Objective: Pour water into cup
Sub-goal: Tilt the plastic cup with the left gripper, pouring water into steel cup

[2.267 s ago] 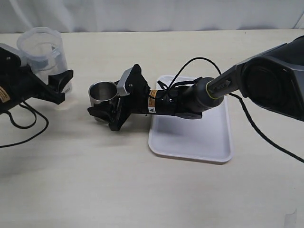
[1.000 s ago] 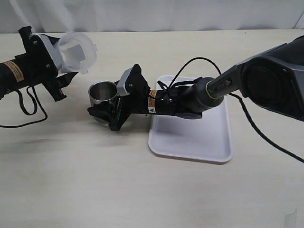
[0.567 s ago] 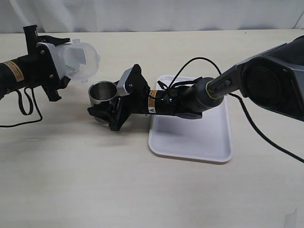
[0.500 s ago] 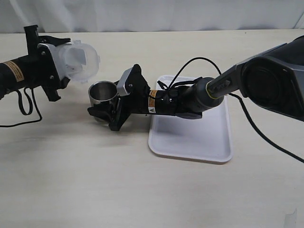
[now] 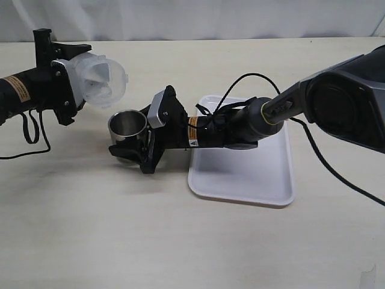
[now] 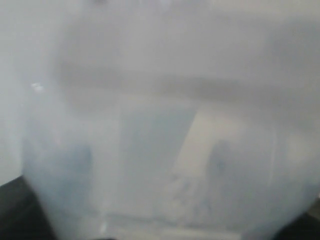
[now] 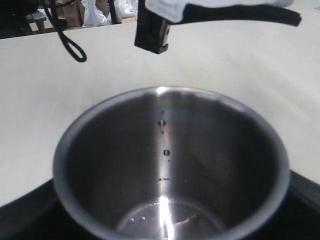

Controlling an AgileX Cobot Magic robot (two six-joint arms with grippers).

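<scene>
Left gripper in upper left of exterior view, jaws clamping around clear tumbler, tumbler tilting mouth-first toward cup left of centre, right gripper pinching cup by its sides, only a few droplets in cup, white tray sitting just right of the cup.

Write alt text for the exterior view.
The left gripper holds a clear tumbler tipped toward a steel cup, which the right gripper grips. A white tray lies on the beige table beside the cup.
</scene>
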